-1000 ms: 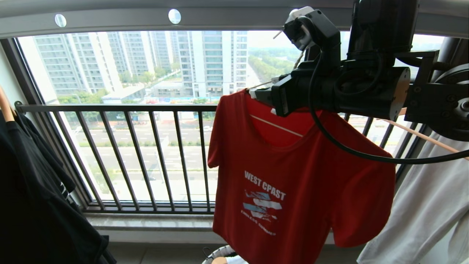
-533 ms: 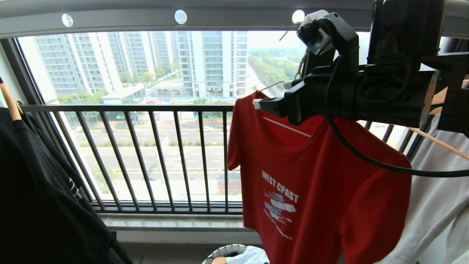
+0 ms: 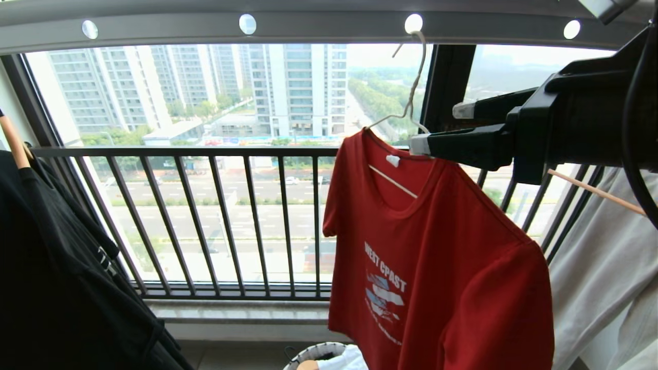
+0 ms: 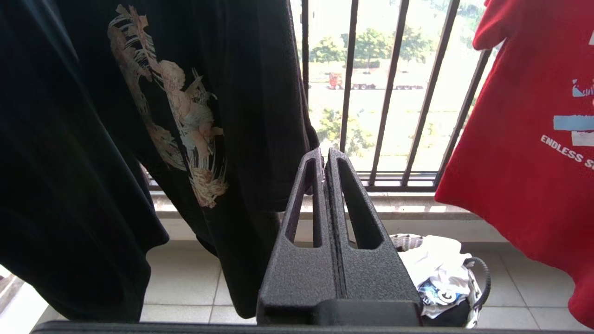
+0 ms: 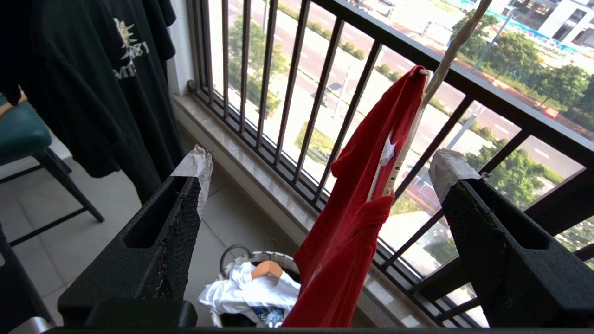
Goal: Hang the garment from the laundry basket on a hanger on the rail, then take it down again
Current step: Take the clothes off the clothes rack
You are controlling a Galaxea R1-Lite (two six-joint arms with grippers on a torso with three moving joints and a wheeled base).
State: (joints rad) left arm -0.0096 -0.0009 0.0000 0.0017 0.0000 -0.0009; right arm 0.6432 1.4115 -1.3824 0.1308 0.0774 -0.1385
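The red garment [image 3: 437, 257] hangs on the cream wire hanger [image 3: 409, 105], whose hook reaches up into a hole of the grey rail [image 3: 308, 31]. My right gripper [image 3: 442, 128] is open just right of the hanger's neck, level with the collar, touching nothing. In the right wrist view the garment [image 5: 352, 222] and hanger [image 5: 417, 120] hang beyond the gap of the right gripper [image 5: 322, 160]. The laundry basket [image 3: 313, 353] stands on the floor below. My left gripper [image 4: 325, 155] is shut and empty, low down and facing the window.
A black T-shirt [image 3: 51, 267] hangs at the left, a pale grey garment [image 3: 601, 267] on a wooden hanger [image 3: 591, 190] at the right. The black window railing [image 3: 205, 154] runs behind. White clothes and a wooden hanger [image 5: 267, 269] lie in the basket. A chair [image 5: 23, 134] stands further left.
My right gripper has opened, let go of the hanger and drawn back to the right. The garment now hangs freely from the rail.
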